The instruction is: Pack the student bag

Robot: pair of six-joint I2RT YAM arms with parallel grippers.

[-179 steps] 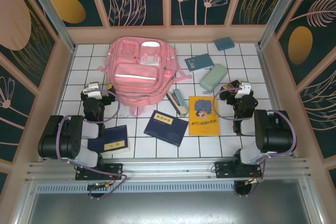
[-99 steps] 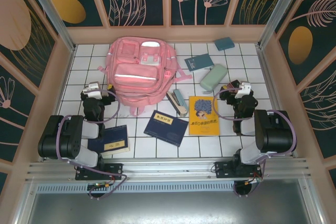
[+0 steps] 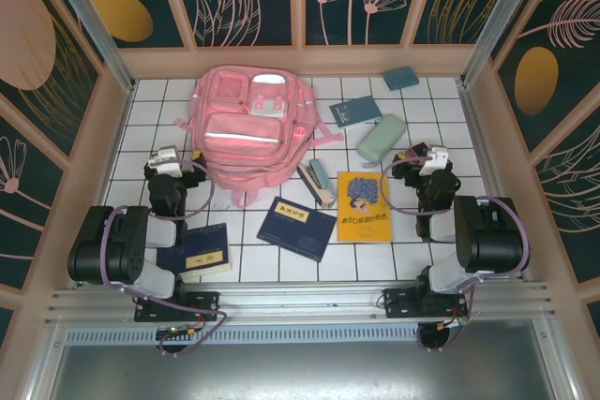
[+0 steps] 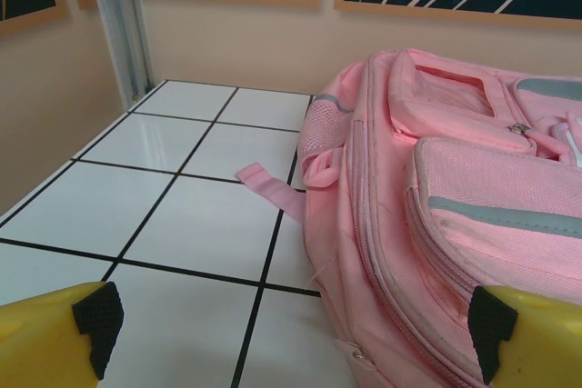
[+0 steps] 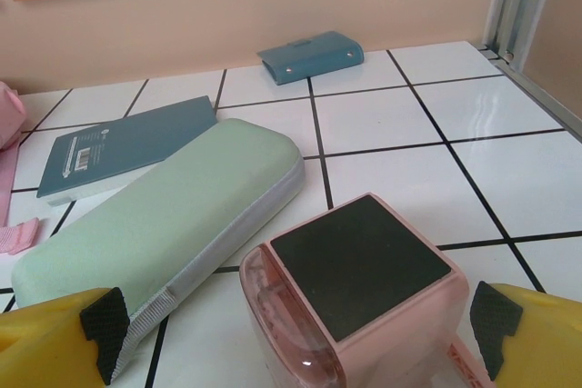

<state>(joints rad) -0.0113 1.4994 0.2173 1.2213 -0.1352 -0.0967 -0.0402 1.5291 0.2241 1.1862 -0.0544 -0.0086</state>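
In the top view the bag lies flat on the white-tiled tabletop, in the upper left of centre, front pockets up and its pale stripe across the middle. The left tool sits just beside the bag's lower left corner. In the left wrist view that tool is spread wide, its yellow fingers in the two lower corners with nothing gripped; the bag takes up the right half of the frame and a loose strap end lies on the tile to its left. The right tool is at the right of the top view, below a green case. In the right wrist view this tool also stands wide open, and a pink box with a dark top sits low in the frame between the two fingers, clear of both pads. The green case lies slantwise at the left, a blue book behind it and a small teal wallet near the back wall. In the top view the blue book and wallet lie upper right, a yellow book and a navy book lie lower centre, and a second navy book lies partly under the left arm.
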